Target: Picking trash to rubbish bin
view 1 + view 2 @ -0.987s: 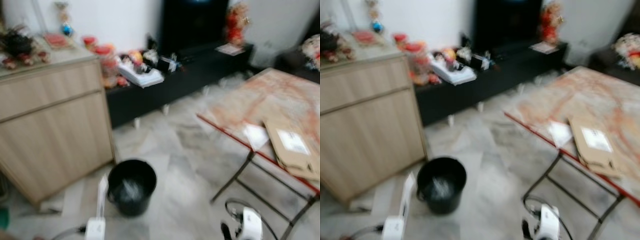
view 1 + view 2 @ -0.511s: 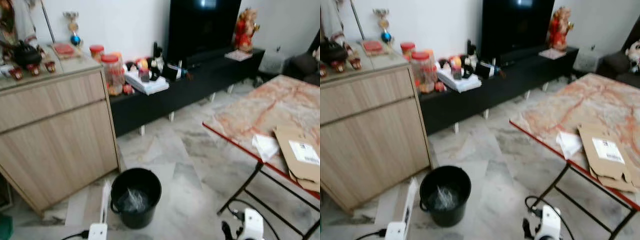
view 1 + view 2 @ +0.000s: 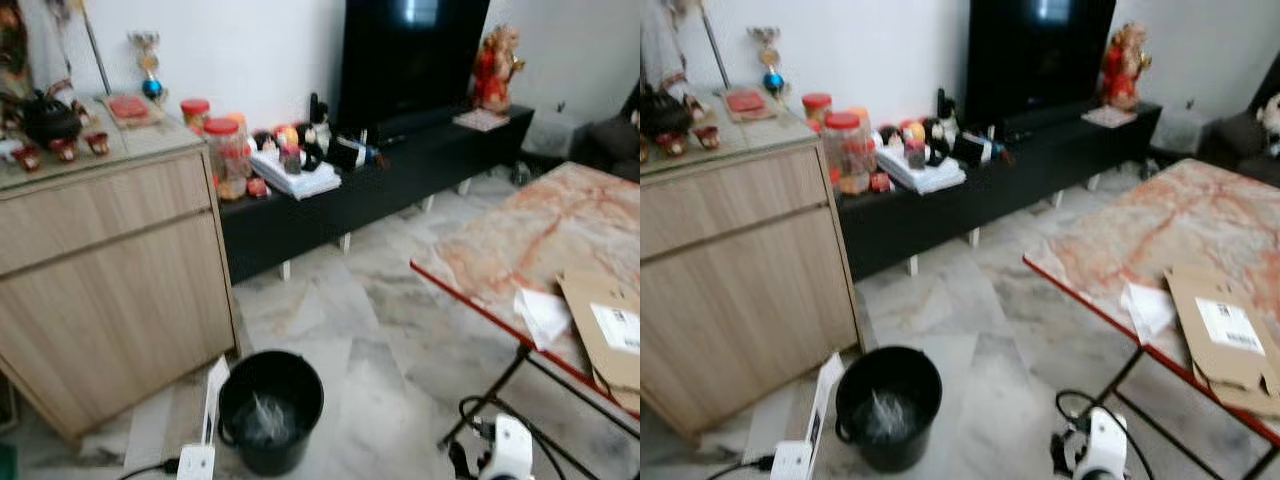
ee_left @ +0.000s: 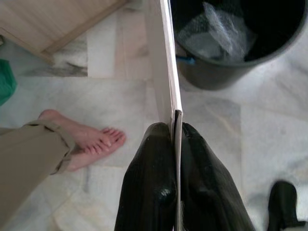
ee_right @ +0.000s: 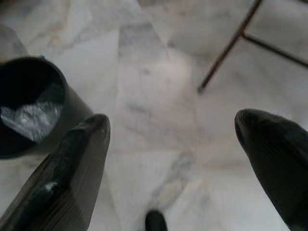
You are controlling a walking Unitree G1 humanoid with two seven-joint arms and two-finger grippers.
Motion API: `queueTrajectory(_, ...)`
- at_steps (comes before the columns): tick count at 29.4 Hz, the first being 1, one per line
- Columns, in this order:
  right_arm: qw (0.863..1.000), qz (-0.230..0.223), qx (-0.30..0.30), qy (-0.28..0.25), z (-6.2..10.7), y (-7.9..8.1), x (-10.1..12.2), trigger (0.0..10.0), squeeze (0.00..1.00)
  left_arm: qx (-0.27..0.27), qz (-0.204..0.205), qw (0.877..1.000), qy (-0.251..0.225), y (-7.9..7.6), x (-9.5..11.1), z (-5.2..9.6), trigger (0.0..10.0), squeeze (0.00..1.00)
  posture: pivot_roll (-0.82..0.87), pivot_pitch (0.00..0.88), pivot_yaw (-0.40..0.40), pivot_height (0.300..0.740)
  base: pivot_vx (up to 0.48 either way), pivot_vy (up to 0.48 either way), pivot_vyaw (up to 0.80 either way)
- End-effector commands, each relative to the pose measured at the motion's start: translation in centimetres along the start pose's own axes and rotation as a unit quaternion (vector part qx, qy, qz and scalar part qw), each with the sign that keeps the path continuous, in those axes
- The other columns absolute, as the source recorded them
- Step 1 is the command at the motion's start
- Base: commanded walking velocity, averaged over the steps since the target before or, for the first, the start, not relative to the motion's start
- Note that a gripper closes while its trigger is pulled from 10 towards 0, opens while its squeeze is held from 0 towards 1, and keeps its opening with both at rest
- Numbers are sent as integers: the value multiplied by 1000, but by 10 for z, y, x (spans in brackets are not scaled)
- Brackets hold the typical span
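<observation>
A marble-patterned tabletop point(image 3: 540, 235) stands at right, carrying flattened cardboard point(image 3: 1225, 340). A black rubbish bin point(image 3: 270, 410) sits on the floor beside a wooden cabinet point(image 3: 110, 270). Left gripper point(image 4: 174, 126) fingers pinch a flat white card point(image 4: 161, 57) just beside the bin; right gripper point(image 5: 173, 130) fingers spread wide.

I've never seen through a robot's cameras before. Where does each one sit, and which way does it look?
Left and right eye views: on the head, facing forward and down at the black bin and table; both wrists show at the bottom edge.
Left wrist view: looks along the left gripper, shut on a flat white card.
Right wrist view: looks along the open right gripper at floor.
All share the bin.
</observation>
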State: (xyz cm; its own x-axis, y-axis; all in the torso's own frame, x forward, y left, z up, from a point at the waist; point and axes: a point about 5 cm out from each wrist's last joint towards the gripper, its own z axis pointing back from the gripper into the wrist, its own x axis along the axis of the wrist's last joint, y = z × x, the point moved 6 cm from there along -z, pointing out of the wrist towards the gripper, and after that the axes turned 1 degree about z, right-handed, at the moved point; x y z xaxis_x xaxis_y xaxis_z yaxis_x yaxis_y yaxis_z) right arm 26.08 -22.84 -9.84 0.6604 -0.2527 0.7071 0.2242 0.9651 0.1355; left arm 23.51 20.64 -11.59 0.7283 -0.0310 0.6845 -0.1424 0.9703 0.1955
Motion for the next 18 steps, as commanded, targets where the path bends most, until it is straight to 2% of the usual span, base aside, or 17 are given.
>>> queueTrajectory(1, 1000, 3, 8, -7, -1, 4, 6, 10000, 0, 2, -11, 1000, -8, 2, 5, -1, 10000, 0, -19, 0, -69, 740, 315, 0, 0)
queueTrajectory(3, 1000, 3, 8, -7, -1, 4, 6, 10000, 0, 2, -10, 1000, -8, 2, 5, -1, 10000, 0, -19, 0, -69, 740, 315, 0, 0)
queueTrajectory(7, 999, 23, 21, -5, -1, 9, 4, 10000, 0, 0, -11, 1000, -11, -1, 7, -1, 10000, 0, -19, 0, -72, 740, 313, 0, 548)
queueTrajectory(12, 1000, 19, 23, -4, -1, 10, 3, 10000, 0, -1, -12, 1000, -12, -2, 7, -1, 10000, 0, -19, 0, -73, 740, 311, 0, 508)
queueTrajectory(18, 999, 22, 25, -3, -2, 10, 4, 10000, 0, 0, -12, 1000, -14, -1, 9, -1, 10000, 0, -14, 18, -80, 740, 311, 0, 0)
